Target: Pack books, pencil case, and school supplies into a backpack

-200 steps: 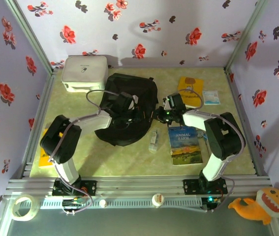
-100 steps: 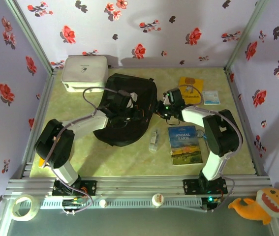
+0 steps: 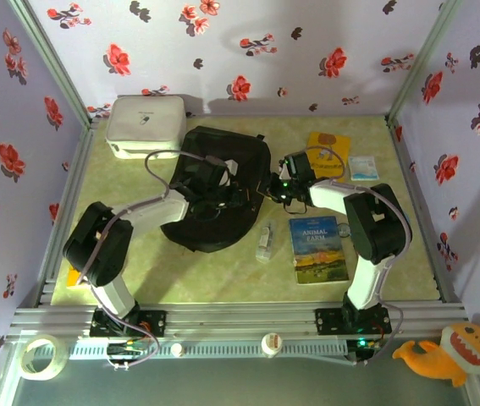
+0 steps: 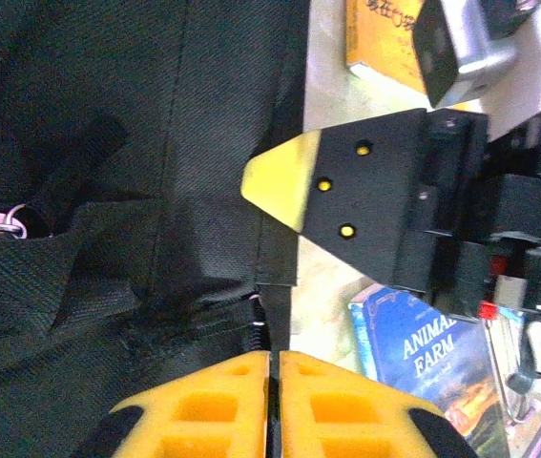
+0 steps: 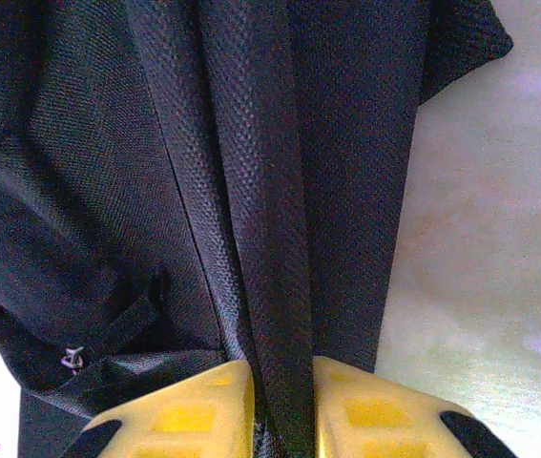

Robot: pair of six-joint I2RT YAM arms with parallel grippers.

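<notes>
Two grippers meet at the right edge of the backpack point(image 3: 223, 156) in the top view: left gripper point(image 3: 238, 196), right gripper point(image 3: 272, 188). Both books, blue book point(image 3: 317, 249) and yellow book point(image 3: 320, 139), lie outside it on the table point(image 3: 223, 271). Your left wrist view shows jaws nearly closed, pinching its seam. Right wrist: jaws clamp a fabric fold.

two books point(image 3: 317, 249), one backpack point(image 3: 218, 182), one white box point(image 3: 145, 125).

The right arm point(image 3: 366, 224) covers part of the yellow book point(image 3: 320, 142) near the worktop's point(image 3: 223, 275) far right corner. A yellow item point(image 3: 73, 277) at the left edge hides behind the left arm point(image 3: 104, 245). Animal Farm point(image 4: 427, 358) runs off the left wrist view's bottom, and the backpack point(image 5: 108, 143) overflows the right wrist view. One mid-worktop object point(image 3: 263, 241) is too small to identify.
</notes>
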